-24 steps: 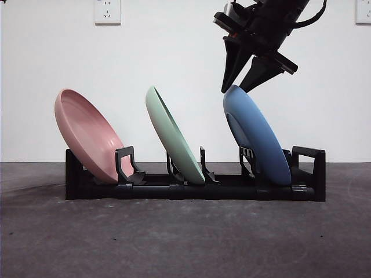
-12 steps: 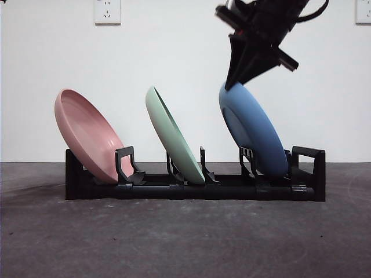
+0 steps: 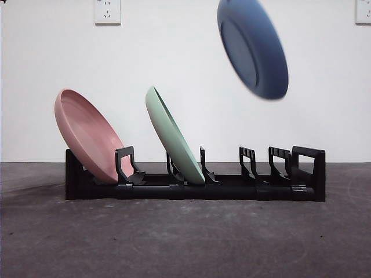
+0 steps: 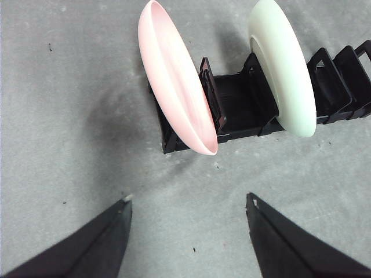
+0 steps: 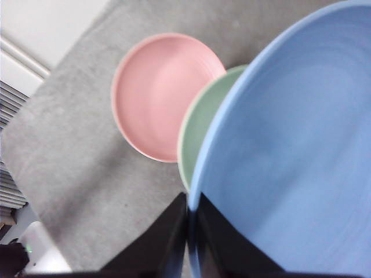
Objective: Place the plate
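Two white wall sockets (image 3: pixel 108 11) above

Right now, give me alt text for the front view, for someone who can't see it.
A blue plate hangs tilted in the air, high above the vacant slots at one end of a black dish rack on a grey table. A pink plate and a green plate lean in the rack's other slots.

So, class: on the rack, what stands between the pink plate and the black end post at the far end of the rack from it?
The green plate stands there; beyond it are empty black dividers of the rack, as the front view shows.
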